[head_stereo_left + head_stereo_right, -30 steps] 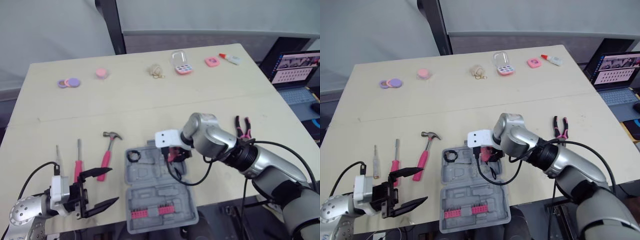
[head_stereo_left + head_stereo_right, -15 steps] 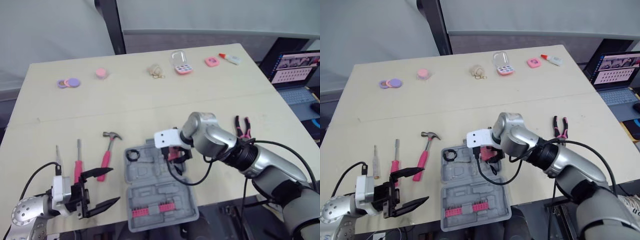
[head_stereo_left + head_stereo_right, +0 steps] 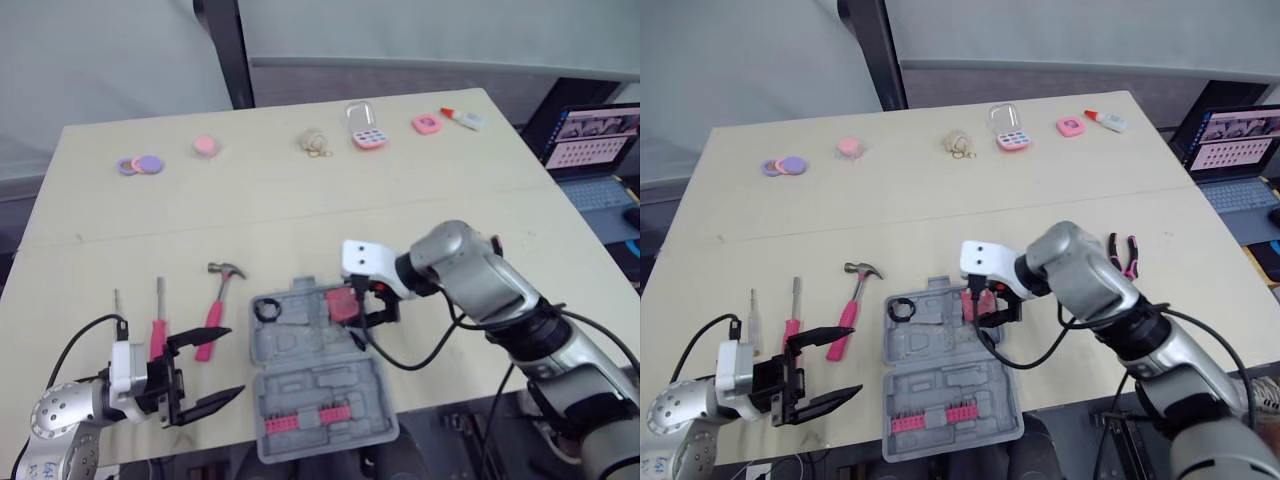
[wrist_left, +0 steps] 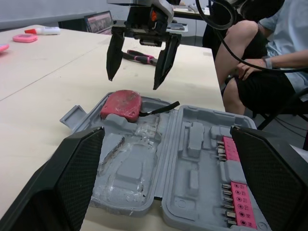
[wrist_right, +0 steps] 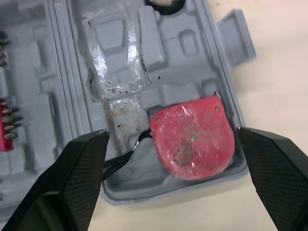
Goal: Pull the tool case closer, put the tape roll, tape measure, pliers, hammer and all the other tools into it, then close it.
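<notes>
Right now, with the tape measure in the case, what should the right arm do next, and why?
Probably lift the right gripper clear and swing it toward the pliers. It hangs open above the red tape measure, which already lies in the tool case, and the pliers lie on the table nearest that arm.

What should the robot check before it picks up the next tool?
1. Red round tape measure lies in the open grey plastic tool case: ok.
2. It sits fully down in its slot: cannot tell.
3. Right pincer open, above the tape measure, not touching it: ok.
4. Left pincer open, holding nothing: ok.
5. Pink-handled hammer in the case: not ok, it lies on the beige table.
6. Pink-handled pliers in the case: not ok, on the table.
</notes>
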Robot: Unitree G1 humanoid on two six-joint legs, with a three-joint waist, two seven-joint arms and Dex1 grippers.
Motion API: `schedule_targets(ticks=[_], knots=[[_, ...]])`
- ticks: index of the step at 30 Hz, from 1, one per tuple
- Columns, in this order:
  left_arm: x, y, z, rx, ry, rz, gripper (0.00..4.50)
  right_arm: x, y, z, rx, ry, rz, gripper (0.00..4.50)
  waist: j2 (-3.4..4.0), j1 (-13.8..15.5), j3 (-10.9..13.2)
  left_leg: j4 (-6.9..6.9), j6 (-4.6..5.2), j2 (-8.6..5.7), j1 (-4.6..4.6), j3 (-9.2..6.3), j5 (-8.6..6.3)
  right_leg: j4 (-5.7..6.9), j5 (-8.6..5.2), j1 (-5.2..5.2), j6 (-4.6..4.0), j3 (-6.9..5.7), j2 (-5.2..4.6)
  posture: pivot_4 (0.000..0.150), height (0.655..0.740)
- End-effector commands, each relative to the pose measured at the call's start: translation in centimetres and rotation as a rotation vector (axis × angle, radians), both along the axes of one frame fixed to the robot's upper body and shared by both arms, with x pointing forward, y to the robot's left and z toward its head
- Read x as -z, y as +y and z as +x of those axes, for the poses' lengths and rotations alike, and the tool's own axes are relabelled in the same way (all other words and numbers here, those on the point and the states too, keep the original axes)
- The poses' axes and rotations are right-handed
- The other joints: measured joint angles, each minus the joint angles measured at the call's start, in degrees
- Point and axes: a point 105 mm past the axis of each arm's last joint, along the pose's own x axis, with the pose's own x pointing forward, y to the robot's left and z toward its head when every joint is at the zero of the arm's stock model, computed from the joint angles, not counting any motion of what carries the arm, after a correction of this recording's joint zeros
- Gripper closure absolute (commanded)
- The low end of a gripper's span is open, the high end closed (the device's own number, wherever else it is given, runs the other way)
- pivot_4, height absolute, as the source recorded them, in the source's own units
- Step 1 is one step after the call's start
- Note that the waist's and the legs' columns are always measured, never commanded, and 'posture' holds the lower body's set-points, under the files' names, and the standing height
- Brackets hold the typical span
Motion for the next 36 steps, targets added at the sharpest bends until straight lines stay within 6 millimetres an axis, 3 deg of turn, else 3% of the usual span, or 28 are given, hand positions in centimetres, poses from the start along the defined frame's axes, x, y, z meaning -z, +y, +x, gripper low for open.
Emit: schedule_targets(ticks=[1,2,10,15,19,36], knots=[[-0.8,0.3,-0.2,-0.002,-0.022,-0.003,0.0,-0.9,-0.3,0.3,0.002,-0.037,0.096,0.85,0.0,0.0,0.0,-0.01,0.0,0.01,0.0,0.01,0.0,0.0,0.0,0.0,0.0,-0.01,0.0,0.15,0.74],[-0.8,0.3,-0.3,-0.002,-0.022,-0.001,0.0,-0.9,-0.3,0.4,0.006,-0.041,0.125,1.3,0.0,-0.06,0.0,-0.01,0.0,0.02,0.0,0.01,0.0,0.0,0.0,0.0,0.0,-0.03,0.0,0.15,0.74],[-1.1,0.2,-0.4,-0.007,-0.022,0.009,0.0,-1.1,0.4,1.3,0.015,-0.08,0.335,1.3,0.0,-0.02,0.0,-0.06,0.0,0.07,0.07,0.1,0.0,0.0,0.0,0.01,-0.02,-0.09,0.0,0.15,0.74],[-1.3,0.1,-0.5,-0.01,-0.025,0.015,0.0,0.1,-0.3,1.8,0.026,-0.086,0.384,1.3,-0.01,0.05,-0.01,-0.03,0.0,0.06,0.08,0.07,0.0,0.01,0.0,0.07,-0.02,-0.1,-0.01,0.15,0.74],[-1.4,0.3,-0.7,-0.016,-0.023,0.022,0.0,0.5,-0.3,1.7,0.02,-0.09,0.401,2.51,-0.01,-0.09,-0.01,-0.04,0.0,0.09,0.09,0.09,0.0,0.01,0.0,0.05,-0.02,-0.11,0.03,0.15,0.74],[-1.6,0.2,-1.0,-0.008,-0.013,0.032,0.0,2.4,-1.2,1.8,0.037,-0.104,0.409,2.51,-0.01,-0.05,-0.01,-0.04,0.0,0.11,0.12,0.11,0.0,0.01,0.0,0.08,-0.03,-0.14,0.03,0.15,0.74]])
